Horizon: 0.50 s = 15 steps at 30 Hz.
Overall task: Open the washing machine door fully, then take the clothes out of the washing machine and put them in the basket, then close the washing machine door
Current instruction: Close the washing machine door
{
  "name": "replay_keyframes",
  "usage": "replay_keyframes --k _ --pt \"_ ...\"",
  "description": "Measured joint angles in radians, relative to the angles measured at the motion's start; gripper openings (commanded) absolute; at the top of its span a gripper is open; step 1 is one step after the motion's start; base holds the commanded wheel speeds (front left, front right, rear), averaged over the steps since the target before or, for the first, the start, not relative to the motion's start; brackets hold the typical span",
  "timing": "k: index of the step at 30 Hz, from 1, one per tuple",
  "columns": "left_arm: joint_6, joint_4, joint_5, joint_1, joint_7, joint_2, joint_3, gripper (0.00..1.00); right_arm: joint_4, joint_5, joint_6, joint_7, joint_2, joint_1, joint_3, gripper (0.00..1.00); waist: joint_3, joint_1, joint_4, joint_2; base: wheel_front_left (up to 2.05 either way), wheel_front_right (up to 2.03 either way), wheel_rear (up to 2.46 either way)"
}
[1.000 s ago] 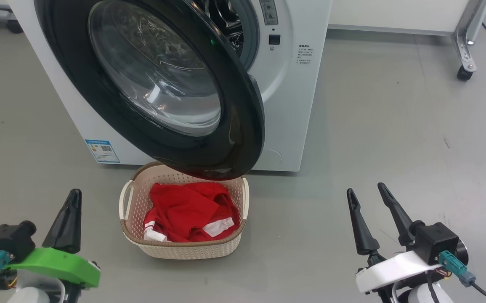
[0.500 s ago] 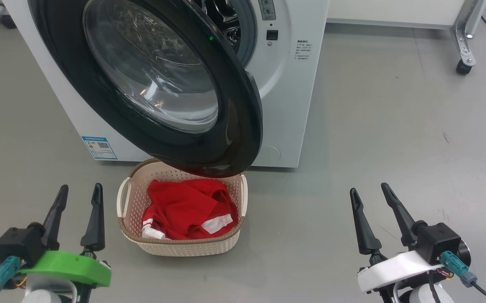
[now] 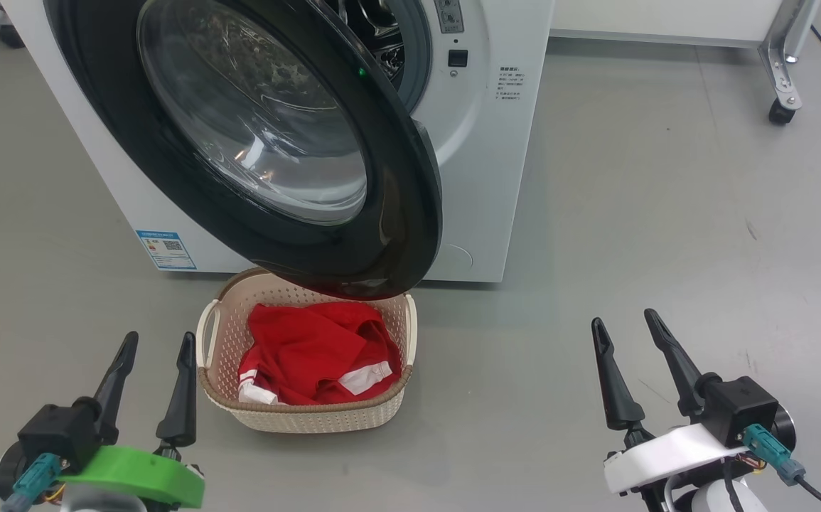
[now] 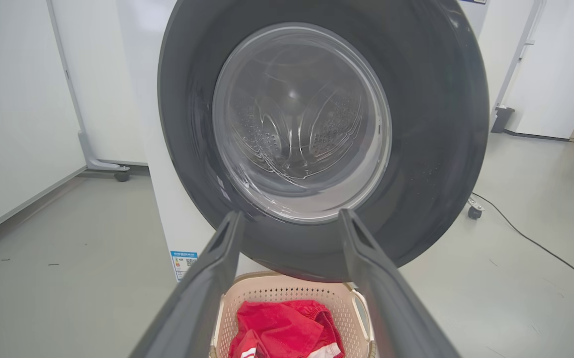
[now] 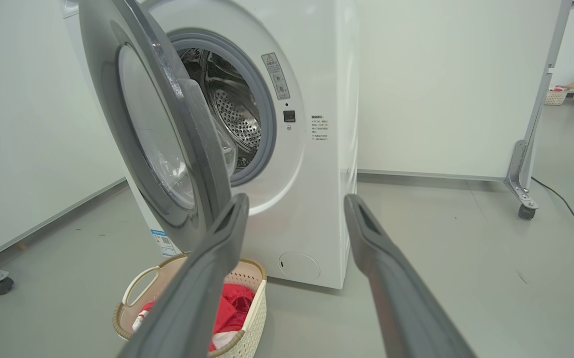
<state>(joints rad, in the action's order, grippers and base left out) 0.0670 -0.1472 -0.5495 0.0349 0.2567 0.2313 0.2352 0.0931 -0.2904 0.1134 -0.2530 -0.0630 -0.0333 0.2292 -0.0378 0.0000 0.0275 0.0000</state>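
**Where is everything?**
My left pincer [image 3: 160, 336] and right pincer [image 3: 623, 317] both stand wide and empty, low over the floor [image 3: 666, 213]. The red clothes [image 3: 310, 355] lie in the basket [image 3: 310, 421]. It sits on the floor at the foot of the washing machine [image 3: 488, 142], its far rim under the washing machine door [image 3: 254, 135], which hangs swung out.

**So what could spoil the closing?**
Three things, I reckon. The door's lower edge overhangs the basket. I can't tell if it clears the rim, so a swing might drag the basket. The door's glossy curve could let my fingers skid off. My left pincer is also just beside the basket's handle, so a careless lift could knock it. And if I push too softly, the latch may not catch.
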Motion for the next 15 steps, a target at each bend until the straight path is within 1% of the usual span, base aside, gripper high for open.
replay_keyframes --k 5,13,15 --pt "0.009 0.006 0.017 -0.011 0.000 -0.012 -0.008 1.00 0.000 0.001 0.000 0.000 0.000 0.000 0.000 1.00 -0.001 0.0000 -0.001 0.0000 0.00 0.00 0.00" --pt "0.010 0.009 0.029 -0.021 0.000 -0.028 -0.023 1.00 0.000 0.001 0.000 0.000 0.001 0.000 0.001 1.00 -0.004 0.0000 0.000 0.0000 0.00 0.00 0.00" --pt "0.018 0.009 0.035 -0.023 0.000 -0.028 -0.028 1.00 0.000 0.001 0.000 0.000 0.001 0.000 0.002 1.00 -0.005 0.0000 -0.001 0.0000 0.00 0.00 0.00"
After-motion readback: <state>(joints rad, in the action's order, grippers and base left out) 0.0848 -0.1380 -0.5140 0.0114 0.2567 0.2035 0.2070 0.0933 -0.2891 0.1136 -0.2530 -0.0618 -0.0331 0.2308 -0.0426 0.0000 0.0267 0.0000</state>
